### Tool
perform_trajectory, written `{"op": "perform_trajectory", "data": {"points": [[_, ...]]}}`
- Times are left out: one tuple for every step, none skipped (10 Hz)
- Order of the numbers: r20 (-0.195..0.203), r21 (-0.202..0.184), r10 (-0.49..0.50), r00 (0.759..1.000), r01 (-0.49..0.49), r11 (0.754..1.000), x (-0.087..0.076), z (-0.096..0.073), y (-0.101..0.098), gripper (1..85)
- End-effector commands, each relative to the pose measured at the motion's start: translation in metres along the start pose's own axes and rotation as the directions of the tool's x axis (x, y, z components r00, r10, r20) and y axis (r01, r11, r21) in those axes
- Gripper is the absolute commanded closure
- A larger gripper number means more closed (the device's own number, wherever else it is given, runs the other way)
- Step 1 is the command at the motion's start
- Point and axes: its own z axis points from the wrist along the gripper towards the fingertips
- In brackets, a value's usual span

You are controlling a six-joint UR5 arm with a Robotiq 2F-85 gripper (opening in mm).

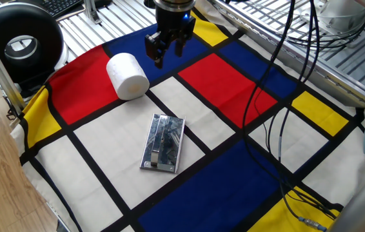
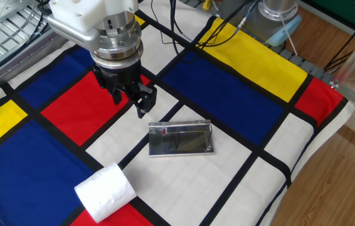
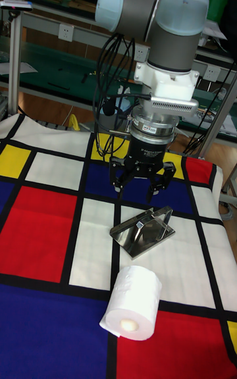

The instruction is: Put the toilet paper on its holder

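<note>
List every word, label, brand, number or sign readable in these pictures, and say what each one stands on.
No text can be read in any view.
The gripper, the toilet paper and the holder bear no legible marking.
The round black device has a pale emblem, too blurred to read.

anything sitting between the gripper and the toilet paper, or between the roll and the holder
Nothing visible does. The gripper, open and empty, hangs above the cloth beside the toilet paper, with only bare cloth between them. The holder lies flat on a white panel, apart from the roll, with only cloth between.
</note>
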Motion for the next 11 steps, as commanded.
{"op": "perform_trajectory", "data": {"points": [[-0.039, -0.021, -0.003, 0.999, 0.002, 1.000, 0.010, 0.000, 0.008, 24.7], [-0.042, -0.017, -0.002, 0.999, 0.001, 1.000, 0.011, 0.001, 0.007, 24.7], [-0.049, -0.004, -0.002, 0.999, 0.002, 1.000, 0.013, 0.001, 0.003, 24.7], [-0.058, 0.009, 0.000, 0.998, 0.001, 1.000, 0.016, -0.001, -0.002, 25.7], [-0.059, 0.018, -0.008, 0.998, 0.009, 1.000, 0.016, -0.002, -0.006, 25.7], [-0.058, 0.023, -0.014, 0.998, 0.015, 1.000, 0.017, -0.003, -0.008, 26.3], [-0.054, 0.035, -0.022, 0.998, 0.024, 0.999, 0.016, -0.002, -0.011, 26.3], [-0.047, 0.038, -0.030, 0.998, 0.032, 0.999, 0.014, -0.002, -0.011, 26.3], [-0.051, 0.032, -0.034, 0.998, 0.036, 0.999, 0.014, -0.002, -0.007, 26.3], [-0.062, 0.022, -0.042, 0.997, 0.043, 0.999, 0.017, -0.002, -0.004, 26.3], [-0.077, 0.022, -0.059, 0.995, 0.061, 0.998, 0.021, -0.002, -0.004, 26.0]]}}
